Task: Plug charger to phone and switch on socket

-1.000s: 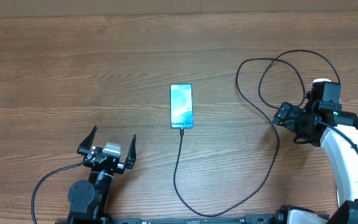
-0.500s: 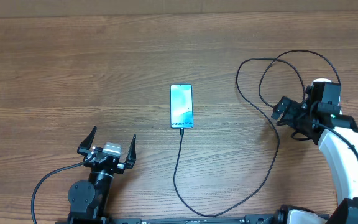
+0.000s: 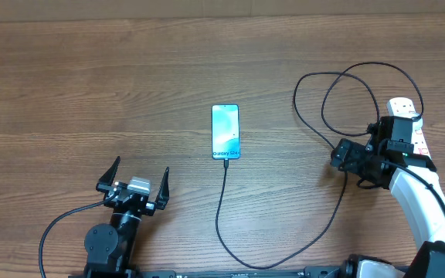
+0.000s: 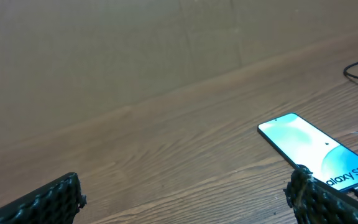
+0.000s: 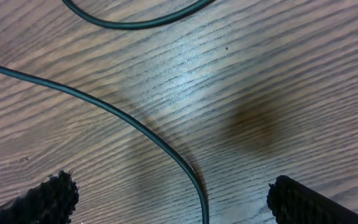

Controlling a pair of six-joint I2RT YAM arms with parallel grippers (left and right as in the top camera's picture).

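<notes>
Charger (image 3: 220, 197) tip at phone (image 3: 225, 131) edge; R hand (image 3: 342, 157) open above its loop

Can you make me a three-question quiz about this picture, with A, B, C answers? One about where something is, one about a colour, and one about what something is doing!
1. Where is the phone?
A. Held up in the air
B. Lying flat near the middle of the table
C. Hanging off the edge

2. What colour is the charger cable?
A. Red
B. Yellow
C. Black

3. What is the left tool doing?
A. Its fingers are spread open with nothing between them
B. It is squeezing the phone
C. It is pinching the cable

Answers:
1 B, the phone rests screen-up on the wood at the centre of the overhead view.
2 C, a thin black line runs down from the phone's bottom end.
3 A, both fingers stand wide apart over bare wood.
</notes>
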